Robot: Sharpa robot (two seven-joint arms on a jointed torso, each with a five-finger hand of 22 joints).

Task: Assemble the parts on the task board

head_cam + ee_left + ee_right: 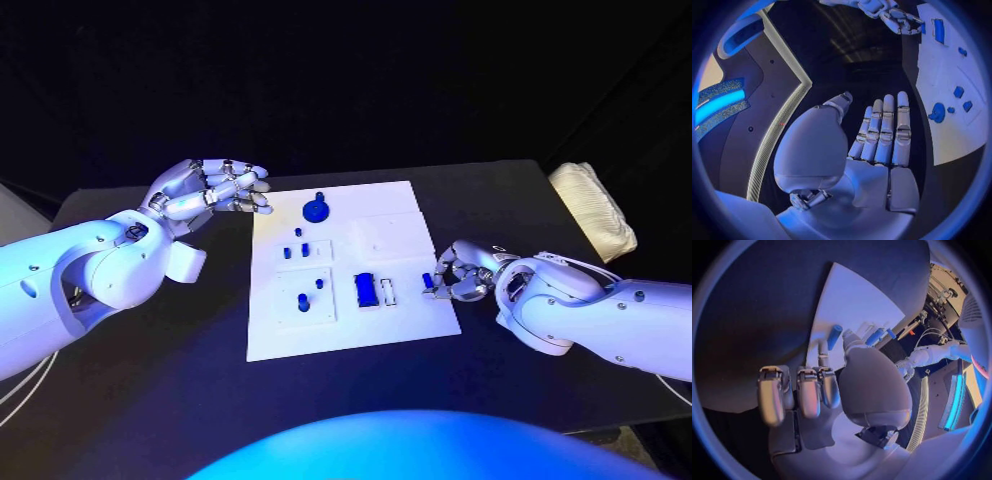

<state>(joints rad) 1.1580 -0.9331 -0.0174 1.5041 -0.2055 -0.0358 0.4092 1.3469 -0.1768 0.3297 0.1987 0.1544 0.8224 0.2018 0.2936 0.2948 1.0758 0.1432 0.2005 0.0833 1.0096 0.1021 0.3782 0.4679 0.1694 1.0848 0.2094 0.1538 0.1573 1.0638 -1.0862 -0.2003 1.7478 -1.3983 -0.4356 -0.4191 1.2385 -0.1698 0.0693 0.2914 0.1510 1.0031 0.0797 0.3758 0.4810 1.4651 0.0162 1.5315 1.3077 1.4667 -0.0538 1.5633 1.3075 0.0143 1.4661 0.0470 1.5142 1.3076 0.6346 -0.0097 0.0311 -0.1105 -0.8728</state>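
A white task board (pixel 346 340) lies in the middle of a black table (pixel 159 400), with darkness behind the far edge and a pale folded cloth (pixel 594 208) at the table's far right corner. Small blue parts dot the board: a round knobbed part (pixel 317 210) near its far edge, two small pegs (pixel 300 239) in a raised square below it, another pair (pixel 307 299) in the next square toward the robot, and a blue block (pixel 365 289) standing in a slot near the board's centre. The left hand (pixel 214 190) hangs above the table just off the board's far left corner, fingers straight and slightly apart, holding nothing. The right hand (pixel 462 272) sits at the board's right edge, fingers curled; a small blue part (pixel 428 281) stands at its fingertips, but whether it is pinched cannot be told.
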